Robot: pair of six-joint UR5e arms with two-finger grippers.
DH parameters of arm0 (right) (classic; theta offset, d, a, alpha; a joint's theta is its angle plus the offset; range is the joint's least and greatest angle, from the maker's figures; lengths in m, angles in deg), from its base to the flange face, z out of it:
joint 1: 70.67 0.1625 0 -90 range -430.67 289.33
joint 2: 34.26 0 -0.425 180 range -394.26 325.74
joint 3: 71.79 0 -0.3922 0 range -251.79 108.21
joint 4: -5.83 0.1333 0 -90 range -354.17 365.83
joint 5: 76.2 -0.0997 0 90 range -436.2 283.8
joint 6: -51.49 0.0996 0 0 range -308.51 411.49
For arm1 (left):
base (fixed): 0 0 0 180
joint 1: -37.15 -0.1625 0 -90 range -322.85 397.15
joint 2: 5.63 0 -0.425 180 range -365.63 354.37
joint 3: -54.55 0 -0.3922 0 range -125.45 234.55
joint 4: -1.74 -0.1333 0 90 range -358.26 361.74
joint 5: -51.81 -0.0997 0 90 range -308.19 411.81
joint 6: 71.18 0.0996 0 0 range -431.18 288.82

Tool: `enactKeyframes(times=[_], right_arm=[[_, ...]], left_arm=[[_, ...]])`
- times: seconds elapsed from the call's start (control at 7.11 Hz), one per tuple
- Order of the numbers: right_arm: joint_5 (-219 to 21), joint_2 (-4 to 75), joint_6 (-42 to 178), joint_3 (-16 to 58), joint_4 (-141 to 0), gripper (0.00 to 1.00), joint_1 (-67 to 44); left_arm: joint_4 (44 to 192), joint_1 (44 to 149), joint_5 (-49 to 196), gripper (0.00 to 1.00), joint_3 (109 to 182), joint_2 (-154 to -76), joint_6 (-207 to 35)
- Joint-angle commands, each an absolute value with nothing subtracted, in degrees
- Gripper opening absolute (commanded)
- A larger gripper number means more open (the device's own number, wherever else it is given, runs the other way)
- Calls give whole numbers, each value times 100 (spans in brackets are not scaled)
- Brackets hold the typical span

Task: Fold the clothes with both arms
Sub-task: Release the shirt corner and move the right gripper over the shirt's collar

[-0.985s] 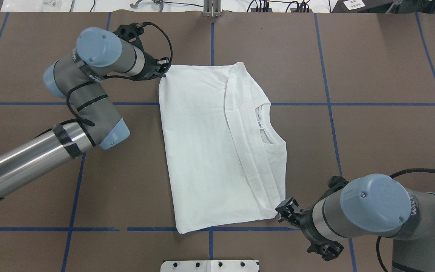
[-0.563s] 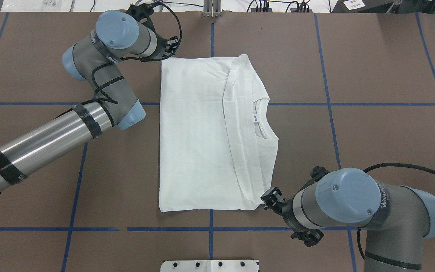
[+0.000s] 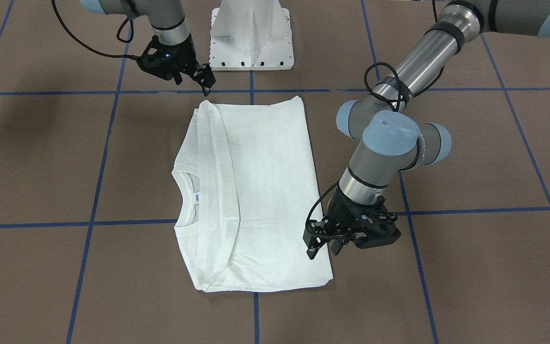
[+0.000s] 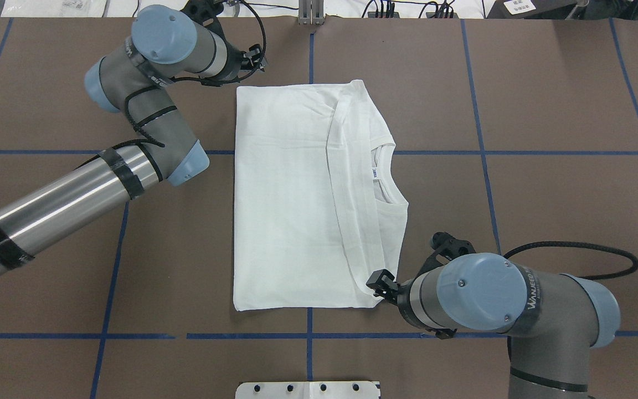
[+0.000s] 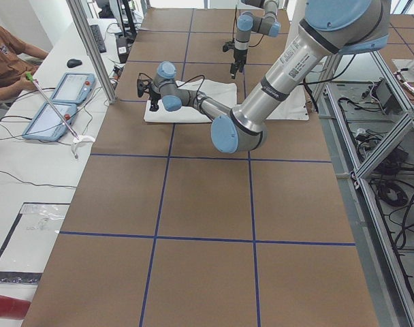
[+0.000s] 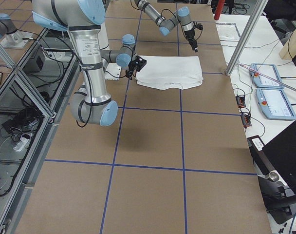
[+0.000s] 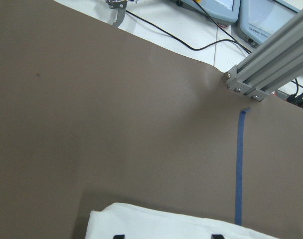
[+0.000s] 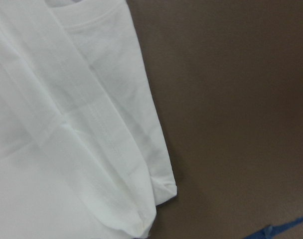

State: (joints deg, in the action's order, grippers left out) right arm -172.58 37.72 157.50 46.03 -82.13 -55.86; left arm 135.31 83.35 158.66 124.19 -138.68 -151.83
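— Where is the shirt lying from you?

— The white T-shirt (image 4: 286, 194) is lying flat, folded into an oblong, in the middle of the table (image 4: 546, 111). Its long axis is running straight away from my pedestal base (image 3: 251, 43). The ribbed collar (image 4: 390, 178) and the neck tag (image 4: 377, 173) are facing my right side, with a folded band of cloth running beside them.

— And your claws?

— They are sitting at diagonally opposite corners. My left claw (image 3: 322, 249) is hovering at the far left corner, spread wide and holding nothing; my wrist camera is showing the shirt's edge just by the fingertips (image 7: 119, 236). My right claw (image 4: 381, 281) is hanging over the near right corner. The cloth there is lying loose on the table, so it is gripping nothing, but I cannot tell how far apart its jaws are standing.

— Which is nearer for the next fold?

— I am judging that each is serving its own short end: left the far one, right the near one. Nothing is standing in the way; only blue tape lines (image 4: 485, 152) are crossing the brown surface.
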Motion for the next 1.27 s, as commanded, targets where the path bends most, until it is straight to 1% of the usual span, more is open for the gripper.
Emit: enactKeyframes(times=[0.0, 0.14, 0.28, 0.42, 0.84, 1.13], right_arm=[[-17121, 3589, 14262, 4310, -8241, 100, -5591], [-16929, 3414, 13706, 4091, -8259, 100, -5599], [-16866, 3134, 13266, 3750, -8268, 100, -5599], [-16744, 2818, 12983, 3337, -8268, 100, -5591], [-16655, 2823, 12157, 3245, -8557, 100, -5503], [-16681, 3050, 11821, 3376, -8663, 100, -5389]], left_arm=[[13159, 8251, 16124, 67, 13659, -13247, -15203], [12643, 7945, 16080, 67, 14256, -12967, -15212], [12507, 7890, 16080, 67, 14653, -12729, -15221], [12506, 7837, 16080, 67, 14875, -12527, -15230], [12497, 7802, 16080, 68, 14903, -12516, -15248], [12479, 7802, 16106, 68, 14964, -12516, -15256]])
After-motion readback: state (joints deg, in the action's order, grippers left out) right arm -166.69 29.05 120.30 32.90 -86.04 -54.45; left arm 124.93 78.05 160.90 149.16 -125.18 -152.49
